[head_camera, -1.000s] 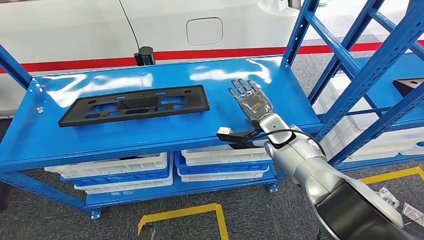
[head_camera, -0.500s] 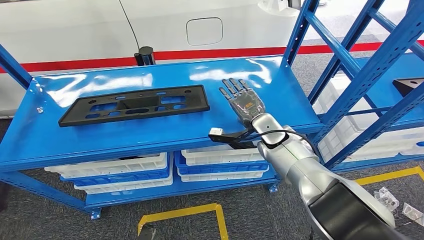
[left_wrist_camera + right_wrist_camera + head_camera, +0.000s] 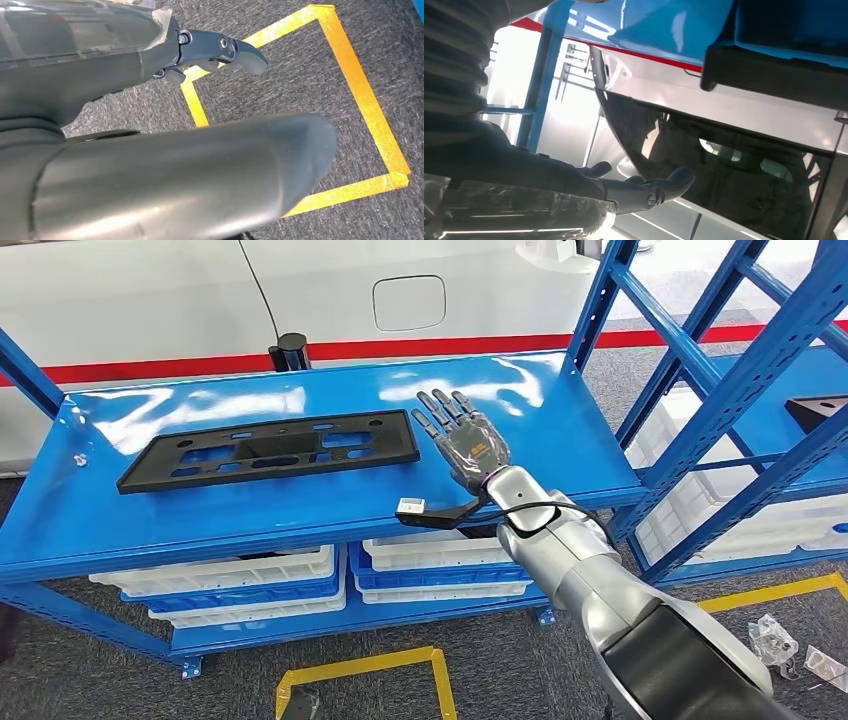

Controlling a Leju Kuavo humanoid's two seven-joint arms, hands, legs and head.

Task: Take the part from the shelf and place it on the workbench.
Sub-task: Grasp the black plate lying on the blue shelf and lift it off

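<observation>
Part: flat black plastic panel, long rectangle with several cut-outs and small holes, lying flat on the blue shelf top, left of centre. Right robot hand above the shelf just beside the part's right end, not touching; fingers spread and straight, holding nothing. Right wrist view adds the part's dark edge from the side and a white car's window behind. Left wrist view: left robot hand over grey carpet with yellow tape; fingers loosely extended, empty.
</observation>
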